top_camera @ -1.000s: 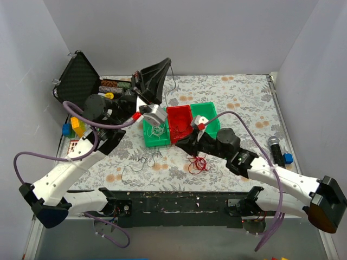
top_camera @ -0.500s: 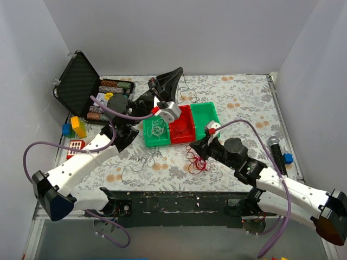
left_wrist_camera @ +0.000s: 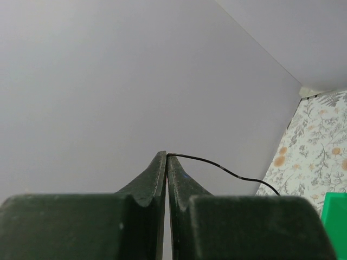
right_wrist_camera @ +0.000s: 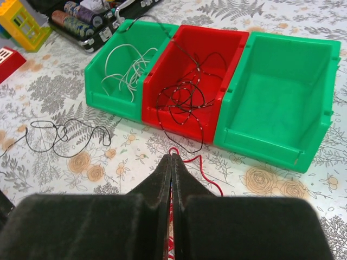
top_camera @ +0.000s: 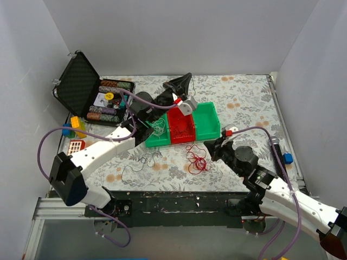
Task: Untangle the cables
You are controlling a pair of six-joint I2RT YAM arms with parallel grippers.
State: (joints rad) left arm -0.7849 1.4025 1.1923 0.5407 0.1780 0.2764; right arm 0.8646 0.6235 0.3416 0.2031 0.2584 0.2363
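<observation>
The left gripper (left_wrist_camera: 166, 157) pinches a black wire (left_wrist_camera: 217, 164), held high, while the right gripper (right_wrist_camera: 171, 157) is shut and empty near the red tangle (top_camera: 198, 161) on the table (top_camera: 244, 103). A quick pull could tighten the loops into knots, or the thin strand may slip out

A: Place type?
B: Robot lab, a boxed-in test cell. Left arm (top_camera: 97, 151) and right arm (top_camera: 282, 189) are bolted to a black base plate (top_camera: 179, 203) at the table's near edge, with purple hoses (top_camera: 46, 143) looping off them.
A: Floral tablecloth (top_camera: 244, 97) though. Home?
B: No. Plain white panels (top_camera: 179, 32) wall the table on three sides, and a metal frame (top_camera: 40, 208) shows at the corner. The items look like staged props: green and red plastic bins (top_camera: 209, 122), a poker chip case (top_camera: 81, 81), toy blocks (top_camera: 77, 123), thin cables (top_camera: 198, 162) loose on the cloth.
</observation>
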